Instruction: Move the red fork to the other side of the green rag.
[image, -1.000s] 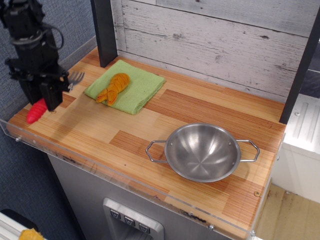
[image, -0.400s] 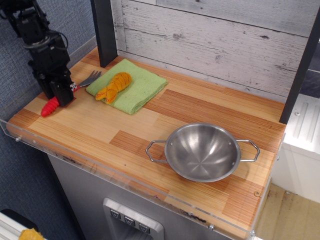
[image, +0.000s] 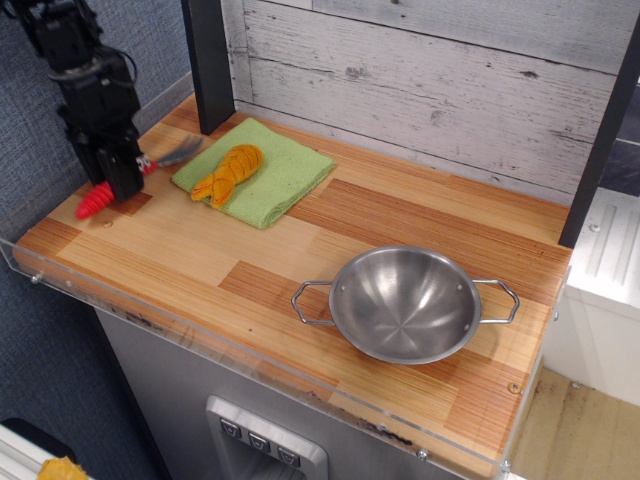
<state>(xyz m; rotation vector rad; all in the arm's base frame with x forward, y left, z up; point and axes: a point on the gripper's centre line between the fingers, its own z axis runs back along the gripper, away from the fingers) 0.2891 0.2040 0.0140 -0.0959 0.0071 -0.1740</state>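
I am seeing gripper (image: 119, 180) sitting at left edge of frame, clamped on red fork (image: 128, 178) around mid-handle. Red handle end is poking out lower left of claw, grey tines pointing right, tips just beside left edge of green rag (image: 256, 171). Orange ridged item (image: 227, 173) is lying on rag. Steel bowl (image: 404, 303) is sitting lower right on wooden counter (image: 190, 260), well apart.
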